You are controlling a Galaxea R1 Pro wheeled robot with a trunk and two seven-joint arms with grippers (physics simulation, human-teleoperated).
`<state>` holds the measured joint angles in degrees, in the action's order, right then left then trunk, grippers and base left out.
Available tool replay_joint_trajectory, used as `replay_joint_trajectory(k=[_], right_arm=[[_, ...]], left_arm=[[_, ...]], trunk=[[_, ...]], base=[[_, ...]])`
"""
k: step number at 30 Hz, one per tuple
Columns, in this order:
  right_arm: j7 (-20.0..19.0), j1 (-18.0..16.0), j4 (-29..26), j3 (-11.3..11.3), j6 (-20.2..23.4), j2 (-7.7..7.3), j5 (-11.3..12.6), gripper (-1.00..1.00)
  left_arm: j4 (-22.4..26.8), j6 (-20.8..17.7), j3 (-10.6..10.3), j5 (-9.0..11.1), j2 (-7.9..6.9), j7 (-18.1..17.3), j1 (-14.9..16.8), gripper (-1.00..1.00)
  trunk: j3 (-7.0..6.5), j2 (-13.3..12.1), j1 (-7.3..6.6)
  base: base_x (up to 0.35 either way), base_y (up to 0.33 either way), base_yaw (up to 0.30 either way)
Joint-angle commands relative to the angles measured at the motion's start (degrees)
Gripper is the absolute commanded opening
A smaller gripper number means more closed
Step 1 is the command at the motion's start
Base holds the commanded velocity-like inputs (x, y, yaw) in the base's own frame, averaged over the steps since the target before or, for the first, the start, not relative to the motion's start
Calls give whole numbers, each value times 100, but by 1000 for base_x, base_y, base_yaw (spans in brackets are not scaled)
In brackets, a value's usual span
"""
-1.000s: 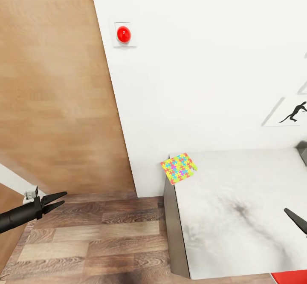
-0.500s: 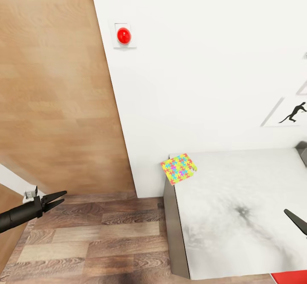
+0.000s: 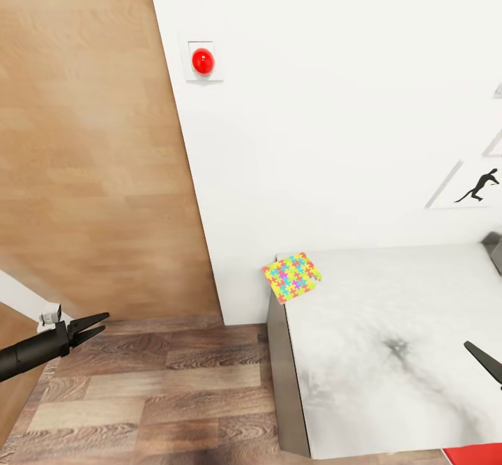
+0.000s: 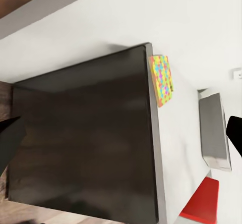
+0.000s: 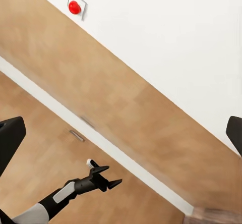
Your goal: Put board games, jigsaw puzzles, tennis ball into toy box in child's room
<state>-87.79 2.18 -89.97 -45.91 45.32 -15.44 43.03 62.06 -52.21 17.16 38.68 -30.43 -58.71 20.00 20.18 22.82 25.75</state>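
Jigsaw puzzle at the table's far-left corner, between the two arms.

The left gripper [image 3: 90, 328] is held low over the floor, fingers wide open, empty; the right gripper [image 3: 484, 360] is cut off at the frame edge, its state not determinable. Beyond, the jigsaw puzzle [image 3: 292, 276] lies flat, overhanging the table [image 3: 390, 298] corner by the wall. The toy box cannot be identified with certainty.

Open marble tabletop [image 3: 390, 325] beside corner jigsaw puzzle [image 3: 292, 276], white wall [image 3: 335, 102] behind.
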Motion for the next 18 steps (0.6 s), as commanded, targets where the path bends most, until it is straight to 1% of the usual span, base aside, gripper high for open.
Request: replay_joint_trajectory(k=[1, 8, 15, 18], right_arm=[[29, 2, 0, 5, 59, -3, 21, 100], [59, 2, 51, -5, 66, -3, 23, 100], [44, 2, 97, -20, 73, -3, 29, 100], [43, 2, 100, -22, 74, -3, 29, 100]], left_arm=[[-1, -28, 0, 8, -3, -12, 4, 100], [-1, -28, 6, 8, -15, -23, 4, 100], [-1, -27, 6, -4, -37, -35, 4, 100], [-1, -27, 6, -7, -40, -41, 4, 100]], trunk=[[3, 9, 3], [-52, 9, 3], [-113, 9, 3], [-140, 9, 3]], base=[[0, 0, -71], [-3, 31, -124], [-83, 169, -163], [-51, 98, -170]])
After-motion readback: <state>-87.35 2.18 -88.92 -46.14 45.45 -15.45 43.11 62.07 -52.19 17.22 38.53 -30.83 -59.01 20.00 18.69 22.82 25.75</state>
